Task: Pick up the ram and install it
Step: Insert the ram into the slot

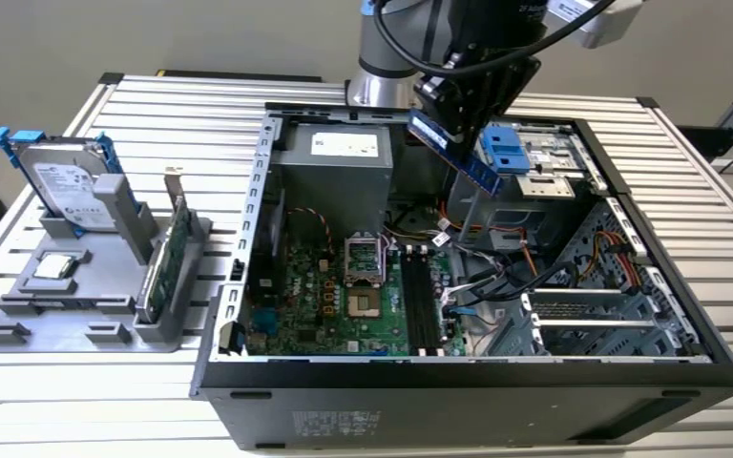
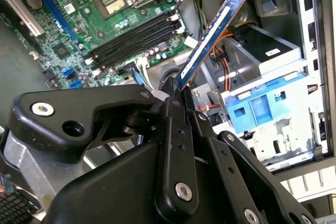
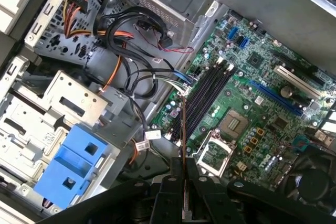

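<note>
At the exterior view's left, a grey stand (image 1: 73,315) sits on the slatted table (image 1: 723,248). It holds a silver hard drive (image 1: 68,186) with blue rails standing on edge, a small square chip (image 1: 58,267) lying flat, and a green card (image 1: 169,253) with a metal bracket standing upright.

In the middle lies the open computer case (image 1: 469,401). On its floor are the green main board (image 1: 328,305), a bare processor socket (image 1: 364,277), and the long black memory slots (image 1: 420,305) just beside the socket. A grey power box (image 1: 335,176) fills the far corner.

Above the case, towards the exterior view's right of the power box, hangs the black claw (image 1: 458,114). Its fingers are closed narrowly on the middle of the ram (image 1: 462,157). The stick juts out from the claw at a slant, its lower end close to the blue drive bracket (image 1: 510,151). It is in the air, touching nothing else.

In the second wrist view the ram (image 2: 212,38) runs up from the claw (image 2: 176,95), with the slots (image 2: 134,40) well apart from it. In the first wrist view the ram (image 3: 183,140) shows edge-on, rising from the claw (image 3: 184,182) beside the slots (image 3: 207,95), which are empty.
</note>
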Robot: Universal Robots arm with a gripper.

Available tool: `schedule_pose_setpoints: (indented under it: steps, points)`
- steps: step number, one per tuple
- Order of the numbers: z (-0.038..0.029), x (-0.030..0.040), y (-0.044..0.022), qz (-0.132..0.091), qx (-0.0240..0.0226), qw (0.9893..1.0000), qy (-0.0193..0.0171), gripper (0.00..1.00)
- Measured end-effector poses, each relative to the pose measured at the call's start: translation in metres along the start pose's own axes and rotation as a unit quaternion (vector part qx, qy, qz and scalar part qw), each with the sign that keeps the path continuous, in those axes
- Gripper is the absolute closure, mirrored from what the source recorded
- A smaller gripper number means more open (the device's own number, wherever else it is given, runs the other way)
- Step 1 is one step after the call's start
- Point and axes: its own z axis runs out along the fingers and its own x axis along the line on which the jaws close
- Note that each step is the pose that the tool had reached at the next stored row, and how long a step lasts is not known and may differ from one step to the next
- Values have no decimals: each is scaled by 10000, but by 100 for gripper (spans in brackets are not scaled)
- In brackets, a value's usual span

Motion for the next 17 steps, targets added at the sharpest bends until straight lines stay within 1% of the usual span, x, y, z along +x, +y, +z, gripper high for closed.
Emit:
schedule_pose_setpoints:
  steps: [17]
  points:
    - [0, 0, 0, 251, -1, 9997, -3, 100]
